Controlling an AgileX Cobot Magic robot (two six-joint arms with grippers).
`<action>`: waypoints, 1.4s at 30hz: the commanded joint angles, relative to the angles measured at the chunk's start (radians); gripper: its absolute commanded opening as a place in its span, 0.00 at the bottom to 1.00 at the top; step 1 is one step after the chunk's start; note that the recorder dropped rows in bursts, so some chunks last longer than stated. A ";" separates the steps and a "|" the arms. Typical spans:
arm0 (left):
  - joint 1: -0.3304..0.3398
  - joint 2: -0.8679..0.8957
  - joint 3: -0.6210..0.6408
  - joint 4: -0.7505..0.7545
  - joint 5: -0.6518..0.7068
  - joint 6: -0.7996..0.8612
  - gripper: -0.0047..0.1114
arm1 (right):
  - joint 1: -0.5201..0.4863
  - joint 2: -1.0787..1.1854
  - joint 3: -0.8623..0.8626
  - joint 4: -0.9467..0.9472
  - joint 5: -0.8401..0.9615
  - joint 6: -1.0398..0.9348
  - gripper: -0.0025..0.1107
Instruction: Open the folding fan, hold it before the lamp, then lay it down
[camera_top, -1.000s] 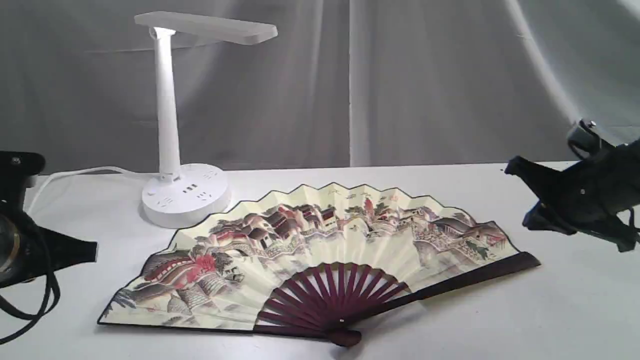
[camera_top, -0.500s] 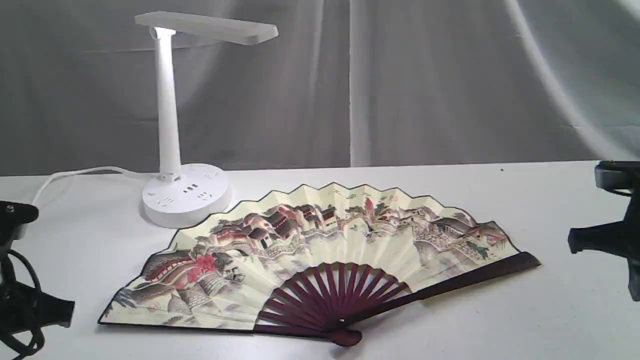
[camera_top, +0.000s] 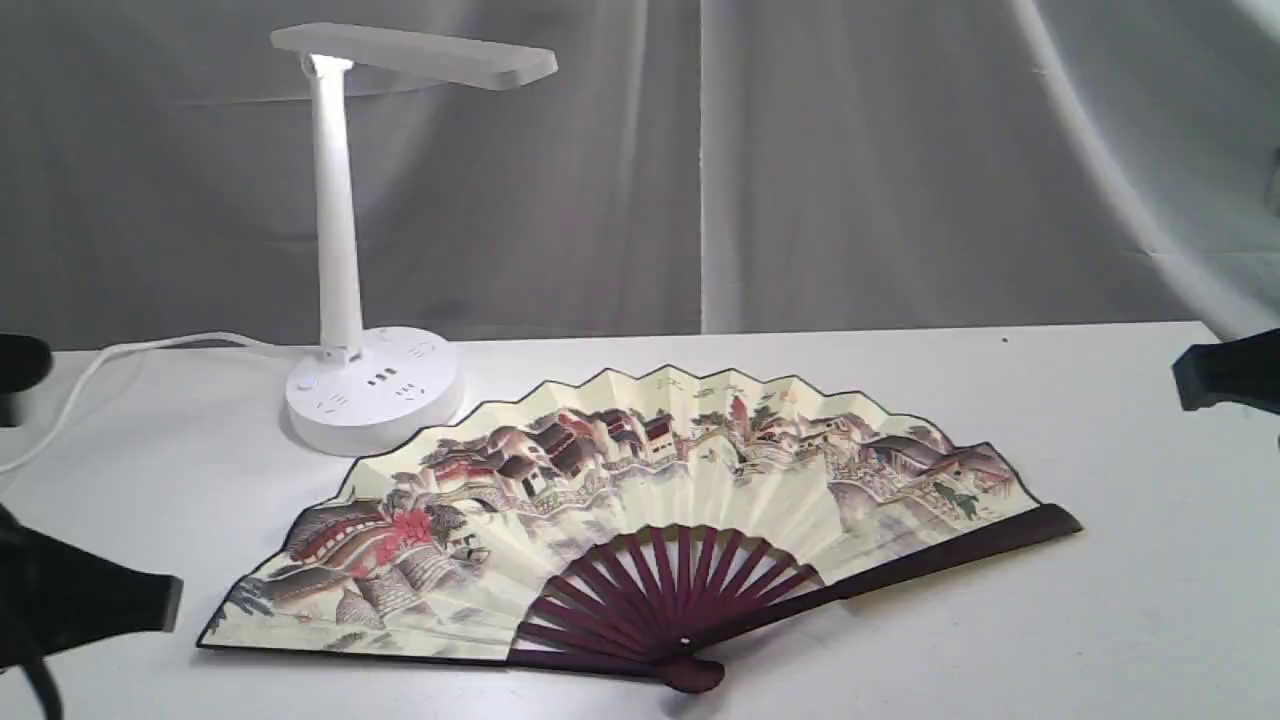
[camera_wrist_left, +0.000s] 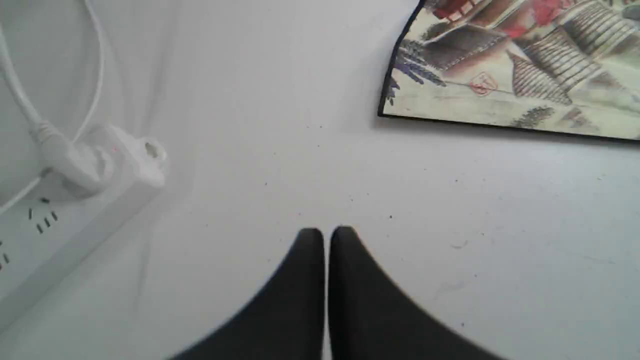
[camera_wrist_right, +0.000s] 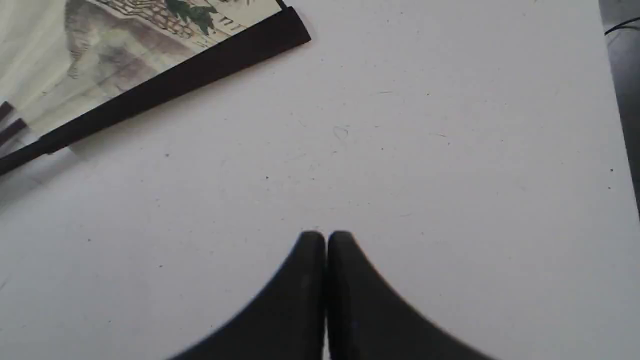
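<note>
The folding fan (camera_top: 640, 490) lies fully spread and flat on the white table, painted side up, its pivot toward the front. One corner of its leaf (camera_wrist_left: 505, 75) shows in the left wrist view, and its dark guard (camera_wrist_right: 165, 85) in the right wrist view. The white lamp (camera_top: 345, 230) stands at the back left, behind the fan. My left gripper (camera_top: 165, 600) (camera_wrist_left: 326, 232) is shut and empty, left of the fan. My right gripper (camera_top: 1185, 385) (camera_wrist_right: 326, 236) is shut and empty, off the fan's right end.
The lamp's white cord (camera_top: 150, 350) runs left along the table's back. A white power strip (camera_wrist_left: 60, 220) with a plug in it lies near the left gripper. A grey cloth backdrop (camera_top: 800, 160) hangs behind the table (camera_top: 1100, 620).
Both arms have drawn back toward the frame's edges: the right gripper moved right and now only its tip shows, the left one shifted low at the left edge. The fan has stayed put.
</note>
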 joint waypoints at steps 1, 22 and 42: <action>-0.052 -0.144 0.021 -0.068 0.118 -0.004 0.04 | 0.017 -0.134 0.041 0.022 0.019 -0.015 0.02; -0.045 -0.980 -0.047 -0.602 0.376 0.341 0.04 | 0.129 -0.523 0.275 0.236 0.055 -0.192 0.02; -0.355 -1.119 -0.243 0.177 0.376 0.115 0.04 | 0.129 -0.602 0.275 0.376 0.092 -0.328 0.02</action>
